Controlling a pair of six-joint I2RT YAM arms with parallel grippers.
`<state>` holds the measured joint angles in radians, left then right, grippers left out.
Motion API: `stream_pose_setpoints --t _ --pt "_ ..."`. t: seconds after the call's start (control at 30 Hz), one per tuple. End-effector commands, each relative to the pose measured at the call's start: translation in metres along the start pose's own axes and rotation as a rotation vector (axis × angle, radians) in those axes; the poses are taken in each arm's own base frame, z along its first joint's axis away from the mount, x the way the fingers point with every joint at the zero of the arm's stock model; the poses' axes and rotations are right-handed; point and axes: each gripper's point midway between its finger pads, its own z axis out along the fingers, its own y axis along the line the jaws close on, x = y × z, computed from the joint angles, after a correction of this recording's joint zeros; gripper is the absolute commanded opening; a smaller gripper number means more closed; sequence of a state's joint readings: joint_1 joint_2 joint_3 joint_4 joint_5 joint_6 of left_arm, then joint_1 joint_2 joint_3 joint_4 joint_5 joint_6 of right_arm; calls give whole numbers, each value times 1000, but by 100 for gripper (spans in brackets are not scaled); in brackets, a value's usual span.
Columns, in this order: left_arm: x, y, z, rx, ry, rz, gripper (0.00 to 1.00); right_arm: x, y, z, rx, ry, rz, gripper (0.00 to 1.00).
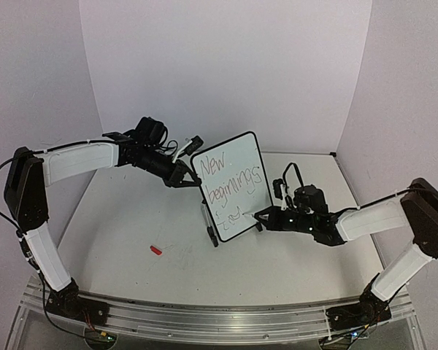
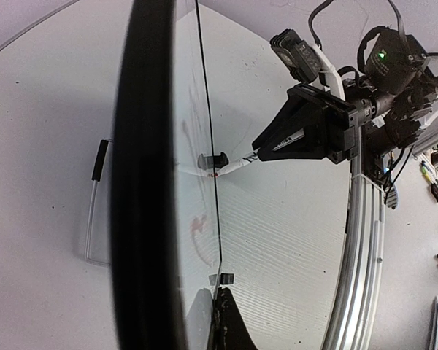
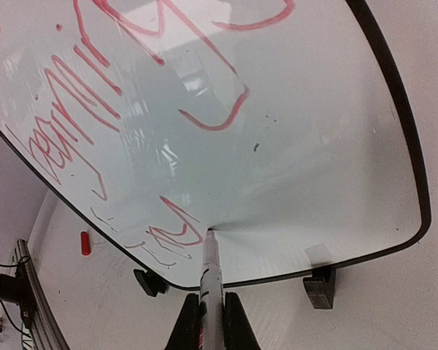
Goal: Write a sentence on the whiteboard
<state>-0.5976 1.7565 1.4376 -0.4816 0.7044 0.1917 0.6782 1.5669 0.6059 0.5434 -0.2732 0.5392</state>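
The whiteboard (image 1: 233, 182) stands tilted on the table on its two black feet (image 3: 321, 286). My left gripper (image 1: 184, 175) is shut on its upper left edge; in the left wrist view the board (image 2: 197, 109) shows edge-on with one finger (image 2: 237, 328) against it. The sentence (image 1: 232, 182) reads "New beginnings" with a short third line under it, and looks red in the right wrist view (image 3: 80, 109). My right gripper (image 3: 212, 324) is shut on a marker (image 3: 212, 277) whose tip touches the board's lower part, right of the third line. The right gripper also shows from above (image 1: 266, 217).
A small red cap (image 1: 155, 249) lies on the white table in front of the board's left side; it also shows in the right wrist view (image 3: 85, 242). A thin wire stand leg with a black sleeve shows behind the board. White walls enclose the table.
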Motion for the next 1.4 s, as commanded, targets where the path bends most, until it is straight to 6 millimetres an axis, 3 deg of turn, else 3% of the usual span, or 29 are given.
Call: stream_pose_setpoints --t 0.0,0.7,1.07,1.37 --pt "12 -3 5 6 43 6 0 -11 -1 -2 6 -47 6 0" --pt "12 -3 4 0 41 8 0 -27 12 -19 -32 -96 -1 0" --pt "12 -3 4 0 42 7 0 -30 -2 -13 -6 -90 9 0" --pt "12 -2 5 0 43 7 0 -40 4 -7 -38 -87 -7 0"
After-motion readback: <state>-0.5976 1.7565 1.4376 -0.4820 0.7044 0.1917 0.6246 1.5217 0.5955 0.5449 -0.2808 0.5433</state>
